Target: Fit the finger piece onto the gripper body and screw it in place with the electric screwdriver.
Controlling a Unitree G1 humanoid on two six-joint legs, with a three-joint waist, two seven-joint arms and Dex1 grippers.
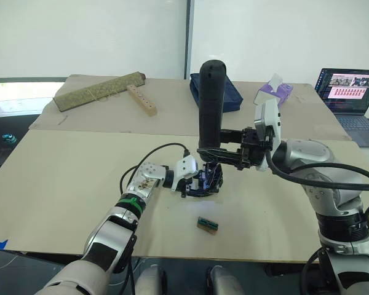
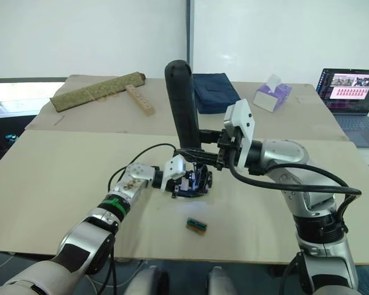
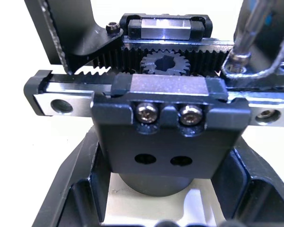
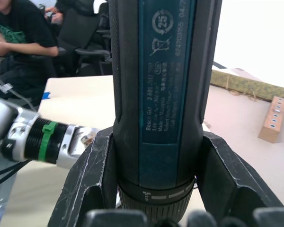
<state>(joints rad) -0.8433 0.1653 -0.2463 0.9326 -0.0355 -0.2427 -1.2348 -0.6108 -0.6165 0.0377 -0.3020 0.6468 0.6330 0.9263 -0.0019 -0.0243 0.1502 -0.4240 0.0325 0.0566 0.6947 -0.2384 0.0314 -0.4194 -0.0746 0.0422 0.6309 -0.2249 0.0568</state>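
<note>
My left gripper is shut on the gripper body, holding it just above the table's middle. In the left wrist view the gripper body shows its toothed racks, a central gear and two screws, with my fingers on either side of its round base. My right gripper is shut on the electric screwdriver, which stands upright with its rounded end up. The screwdriver's metal bit comes down onto one end of the body's rail. I cannot tell the finger piece apart from the body's black parts.
A small green-and-brown block lies near the front edge. At the back are a green mat, a drilled wooden block, a folded blue cloth, a tissue box and a laptop. A person sits beyond the table.
</note>
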